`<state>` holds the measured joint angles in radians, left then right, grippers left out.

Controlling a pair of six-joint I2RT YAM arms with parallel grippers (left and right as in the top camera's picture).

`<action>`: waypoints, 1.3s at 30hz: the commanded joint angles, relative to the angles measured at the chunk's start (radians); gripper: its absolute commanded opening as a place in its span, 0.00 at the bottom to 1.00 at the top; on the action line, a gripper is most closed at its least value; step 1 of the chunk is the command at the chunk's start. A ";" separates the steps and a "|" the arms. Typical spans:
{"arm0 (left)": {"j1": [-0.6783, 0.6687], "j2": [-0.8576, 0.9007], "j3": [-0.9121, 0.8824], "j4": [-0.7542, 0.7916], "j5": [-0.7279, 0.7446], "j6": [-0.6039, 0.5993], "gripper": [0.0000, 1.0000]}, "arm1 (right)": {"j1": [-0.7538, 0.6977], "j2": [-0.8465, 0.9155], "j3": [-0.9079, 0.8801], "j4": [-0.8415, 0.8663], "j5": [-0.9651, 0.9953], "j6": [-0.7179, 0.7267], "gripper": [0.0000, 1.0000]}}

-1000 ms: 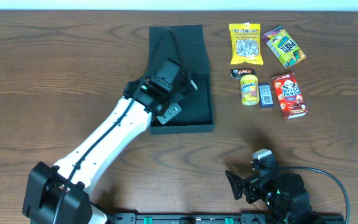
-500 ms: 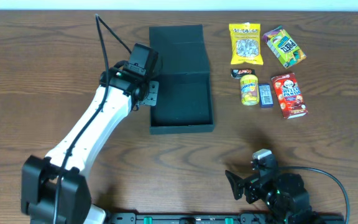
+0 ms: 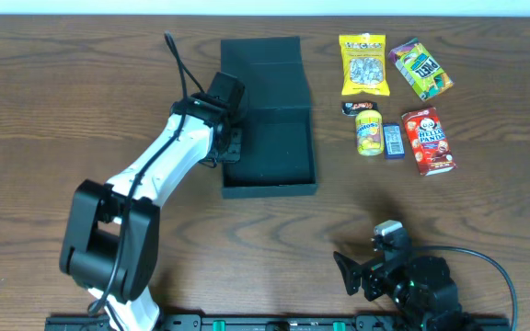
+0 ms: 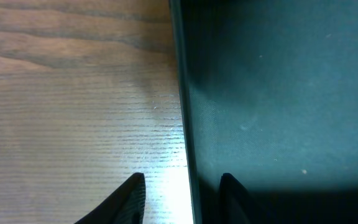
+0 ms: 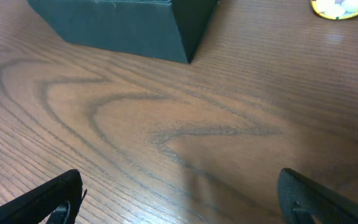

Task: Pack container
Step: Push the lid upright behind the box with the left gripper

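Observation:
The container (image 3: 279,152) is a dark teal-black box lying open at the table's middle back, its flap lid (image 3: 263,60) folded flat away from me. Nothing lies inside it. My left gripper (image 3: 226,138) is open and straddles the box's left wall. In the left wrist view (image 4: 182,193) one finger is over the wood and the other is inside the container (image 4: 278,93). My right gripper (image 3: 362,271) is open and empty low over the table's front, and in the right wrist view (image 5: 179,199) the container's near corner (image 5: 117,25) shows ahead.
Snacks lie right of the box: a yellow bag (image 3: 363,64), a green pack (image 3: 420,68), a red box (image 3: 427,140), a yellow can (image 3: 368,131), a blue bar (image 3: 393,141) and a small dark packet (image 3: 353,108).
My left gripper moved from over the box left to the box's left wall. The right arm has not moved.

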<state>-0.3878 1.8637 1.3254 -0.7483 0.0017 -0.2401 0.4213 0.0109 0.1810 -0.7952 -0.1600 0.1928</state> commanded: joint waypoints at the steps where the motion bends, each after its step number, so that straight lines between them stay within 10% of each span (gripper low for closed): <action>1: 0.002 0.030 0.018 0.012 0.010 -0.003 0.38 | 0.005 -0.005 -0.005 -0.001 -0.001 -0.015 0.99; 6: 0.002 0.034 0.018 0.060 -0.007 0.061 0.30 | 0.005 -0.005 -0.005 -0.002 -0.001 -0.014 0.99; 9: 0.002 0.034 0.018 0.090 -0.033 0.061 0.06 | 0.005 -0.005 -0.005 -0.002 -0.001 -0.015 0.99; 39: 0.092 0.034 0.018 0.269 -0.001 -0.135 0.06 | 0.005 -0.005 -0.005 -0.002 -0.001 -0.014 0.99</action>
<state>-0.2970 1.8946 1.3254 -0.4873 -0.0093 -0.3458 0.4213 0.0109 0.1810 -0.7952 -0.1600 0.1928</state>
